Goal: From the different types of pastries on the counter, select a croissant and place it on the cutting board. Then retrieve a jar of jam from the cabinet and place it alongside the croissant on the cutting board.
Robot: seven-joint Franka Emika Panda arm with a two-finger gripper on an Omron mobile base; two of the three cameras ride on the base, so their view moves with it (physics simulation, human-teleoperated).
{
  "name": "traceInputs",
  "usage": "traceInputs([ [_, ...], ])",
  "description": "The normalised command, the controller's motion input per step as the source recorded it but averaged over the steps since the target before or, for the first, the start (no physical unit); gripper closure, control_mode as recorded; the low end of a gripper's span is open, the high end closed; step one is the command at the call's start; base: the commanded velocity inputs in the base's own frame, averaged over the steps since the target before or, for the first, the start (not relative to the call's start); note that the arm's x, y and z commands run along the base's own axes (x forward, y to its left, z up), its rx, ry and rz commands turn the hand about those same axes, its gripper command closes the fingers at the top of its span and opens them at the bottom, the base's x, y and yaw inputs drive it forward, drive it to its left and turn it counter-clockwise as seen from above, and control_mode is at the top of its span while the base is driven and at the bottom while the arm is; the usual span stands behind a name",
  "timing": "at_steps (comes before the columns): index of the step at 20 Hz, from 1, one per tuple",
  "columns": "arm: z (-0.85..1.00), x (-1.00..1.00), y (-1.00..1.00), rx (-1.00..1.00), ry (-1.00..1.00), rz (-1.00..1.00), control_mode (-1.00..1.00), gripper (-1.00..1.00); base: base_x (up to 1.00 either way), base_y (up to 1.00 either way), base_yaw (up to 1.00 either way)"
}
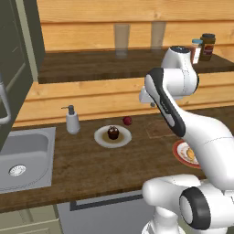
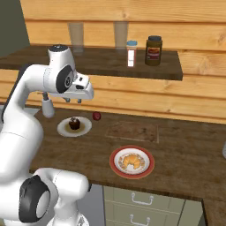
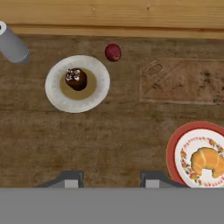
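Nothing is done yet: the croissant (image 3: 208,161) lies on its red plate (image 3: 174,144), the board (image 3: 183,81) is bare, and the jam (image 2: 153,50) stands on the shelf. The gripper (image 3: 109,178), open and holding nothing, hangs above the counter (image 3: 113,135)

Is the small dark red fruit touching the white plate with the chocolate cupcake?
Apart. The hand view, looking down, shows bare brown counter between the small dark red fruit and the rim of the white plate.

Golden croissant (image 3: 207,161) on a red-rimmed floral plate (image 3: 176,144); dark cupcake (image 3: 76,79) on white.
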Motion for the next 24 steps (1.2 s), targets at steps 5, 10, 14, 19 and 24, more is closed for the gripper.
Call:
traceInputs([
  [5, -0.43, -0.37, -0.05, 0.00, 0.00, 0.00, -1.00, -1.00, 0.00, 0.00, 0.00],
  [10, -1.00, -0.90, -0.21, 0.04, 0.00, 0.00, -1.00, -1.00, 0.00, 0.00, 0.00],
  [14, -1.00, -0.63, -0.31, 0.07, 0.01, 0.00, -1.00, -1.00, 0.00, 0.00, 0.00],
  [19, -0.51, 0.04, -0.04, 0.01, 0.01, 0.00, -1.00, -1.00, 0.00, 0.00, 0.00],
  [24, -0.16, 0.18, -0.45, 0.00, -0.06, 0.07, -1.00, -1.00, 0.00, 0.00, 0.00],
])
